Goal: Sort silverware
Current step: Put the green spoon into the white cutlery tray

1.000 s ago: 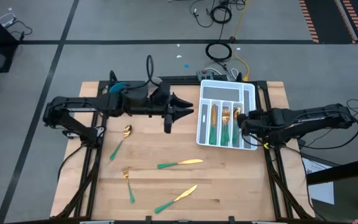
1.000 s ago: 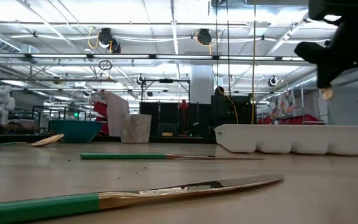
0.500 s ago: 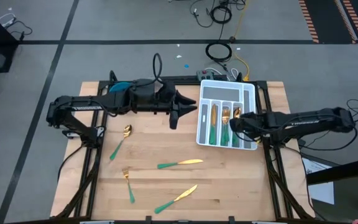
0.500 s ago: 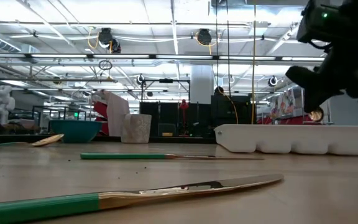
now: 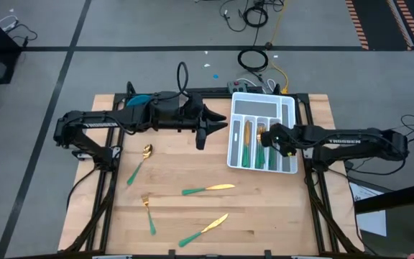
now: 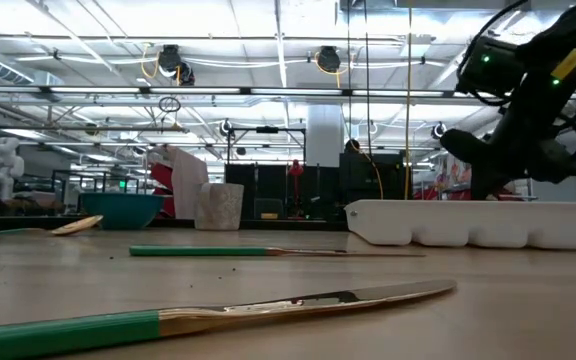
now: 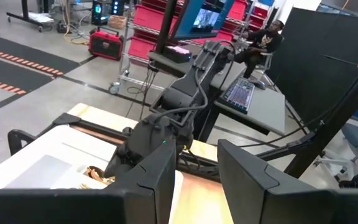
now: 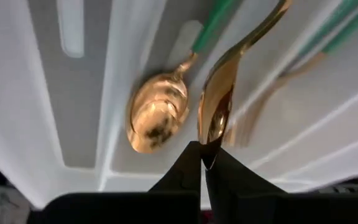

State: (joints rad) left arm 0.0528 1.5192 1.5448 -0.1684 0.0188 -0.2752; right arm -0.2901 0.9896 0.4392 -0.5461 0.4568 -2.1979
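Nearest the front edge, well short of the tray (image 5: 287, 108), two knives (image 5: 207, 189), a fork (image 5: 148, 208) and a spoon (image 5: 139, 162) remain loose. The right gripper (image 5: 267, 134), clamped on a spoon (image 8: 219, 93), has slid inward over the tray's spoon slot, ready for release. Beyond, the left gripper (image 5: 205, 132) hovers part-open, empty.

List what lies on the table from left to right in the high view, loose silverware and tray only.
Spoon → fork → lower knife → upper knife → white divided tray.
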